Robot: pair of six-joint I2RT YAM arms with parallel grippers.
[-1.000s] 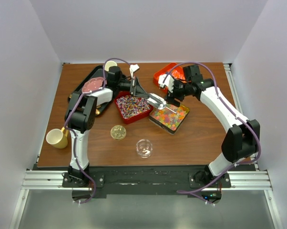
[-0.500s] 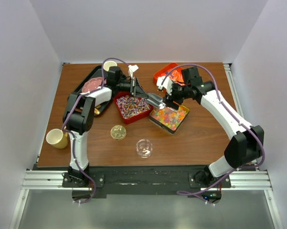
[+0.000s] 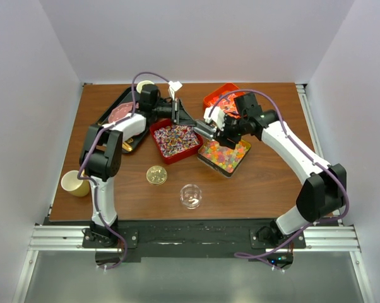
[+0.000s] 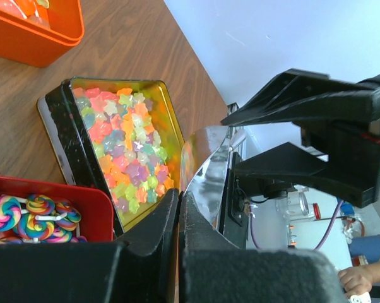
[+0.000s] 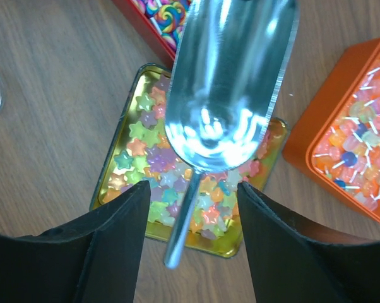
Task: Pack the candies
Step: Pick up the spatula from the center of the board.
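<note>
A brown wood-grain worktop sits in a plain booth with a pale back wall, a left wall and a right wall, all off-white (faintly lilac). A silver aluminium rail runs along the worktop's near edge, and a second rail along its right edge. Below lies a grey floor. The light is soft and even.

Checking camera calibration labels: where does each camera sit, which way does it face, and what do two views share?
Top external: above and behind the arms, looking down on the table; both arms whole.
Left wrist: looks across the table past the shut left gripper to the scoop and right gripper.
Right wrist: looks down between its open fingers onto the scoop.
Both wrist views share the scoop and tin of star candies.
</note>
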